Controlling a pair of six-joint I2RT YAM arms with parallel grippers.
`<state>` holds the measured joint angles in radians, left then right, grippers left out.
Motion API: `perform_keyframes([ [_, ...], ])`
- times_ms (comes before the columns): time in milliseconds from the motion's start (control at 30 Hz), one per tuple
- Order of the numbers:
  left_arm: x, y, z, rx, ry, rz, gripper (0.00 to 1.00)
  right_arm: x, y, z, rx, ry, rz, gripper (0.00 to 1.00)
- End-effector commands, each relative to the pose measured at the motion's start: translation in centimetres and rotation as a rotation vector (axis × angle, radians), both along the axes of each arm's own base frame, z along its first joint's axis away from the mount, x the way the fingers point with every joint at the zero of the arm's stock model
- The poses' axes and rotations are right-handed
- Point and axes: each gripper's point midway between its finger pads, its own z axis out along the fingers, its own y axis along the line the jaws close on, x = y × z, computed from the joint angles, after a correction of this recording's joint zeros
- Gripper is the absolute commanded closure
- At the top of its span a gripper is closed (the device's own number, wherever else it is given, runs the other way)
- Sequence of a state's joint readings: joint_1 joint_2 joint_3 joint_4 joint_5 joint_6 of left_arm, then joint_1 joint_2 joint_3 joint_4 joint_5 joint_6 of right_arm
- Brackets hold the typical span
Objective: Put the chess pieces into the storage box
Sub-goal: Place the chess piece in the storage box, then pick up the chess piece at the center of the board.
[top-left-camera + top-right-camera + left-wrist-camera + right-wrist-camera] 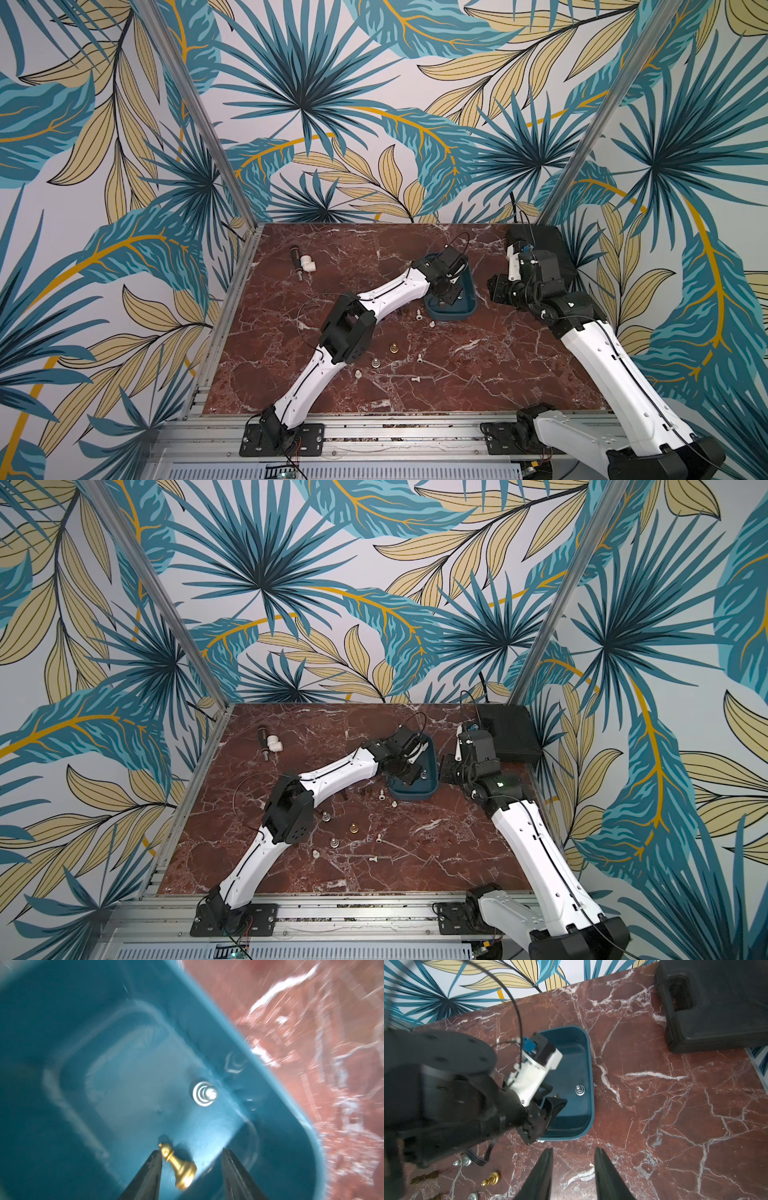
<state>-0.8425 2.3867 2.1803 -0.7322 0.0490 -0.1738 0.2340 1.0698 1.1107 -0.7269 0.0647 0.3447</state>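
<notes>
The teal storage box (455, 319) (415, 796) sits at the table's back middle. My left gripper (191, 1150) (446, 297) hangs inside it, open. A gold chess piece (179, 1165) lies tilted and loose between the fingers, its head beside one fingertip (154, 1159). A silver piece (204, 1094) (580, 1090) stands upright on the box floor. More chess pieces are scattered on the table in front of the box: gold (393, 349) (491, 1178), silver (375, 363), white (420, 357), dark brown (425, 1177). My right gripper (573, 1150) (494, 291) hovers right of the box, open and holding nothing.
A flat black hard case (552, 249) (716, 1005) lies at the back right corner, behind my right arm. A white pipe elbow (308, 262) and a black-and-orange tool (296, 259) lie at the back left. My left forearm spans the table's left half.
</notes>
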Motion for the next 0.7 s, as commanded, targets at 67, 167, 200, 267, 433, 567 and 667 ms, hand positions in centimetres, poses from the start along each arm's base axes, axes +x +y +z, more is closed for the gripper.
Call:
perform_keyframes([
  [67, -0.6, 2.9, 12.8, -0.151, -0.187, 0.053, 0.49, -2.9, 3.1, -2.3, 0.029, 0.101, 0.089, 0.62],
  [167, -1.3, 7.2, 14.8, -0.121, -0.261, 0.140, 0.49, -3.4, 5.8, -3.9, -0.035, 0.137, 0.155, 0.62],
  [200, -1.5, 8.7, 15.1, -0.114, -0.279, 0.168, 0.49, -3.5, 6.6, -4.5, -0.043, 0.151, 0.173, 0.62],
  [267, -2.1, 12.2, 15.7, -0.098, -0.304, 0.228, 0.48, -3.3, 8.5, -6.1, -0.036, 0.180, 0.211, 0.62],
  [433, -3.9, 19.8, 16.3, -0.037, -0.333, 0.370, 0.48, -2.3, 12.5, -8.8, -0.050, 0.217, 0.289, 0.62],
  [567, -5.0, 24.6, 16.7, -0.010, -0.360, 0.468, 0.46, -1.5, 15.5, -10.2, -0.047, 0.240, 0.355, 0.61],
  [667, -5.5, 27.2, 16.3, 0.005, -0.368, 0.529, 0.44, -0.8, 17.2, -11.1, -0.051, 0.260, 0.390, 0.61],
])
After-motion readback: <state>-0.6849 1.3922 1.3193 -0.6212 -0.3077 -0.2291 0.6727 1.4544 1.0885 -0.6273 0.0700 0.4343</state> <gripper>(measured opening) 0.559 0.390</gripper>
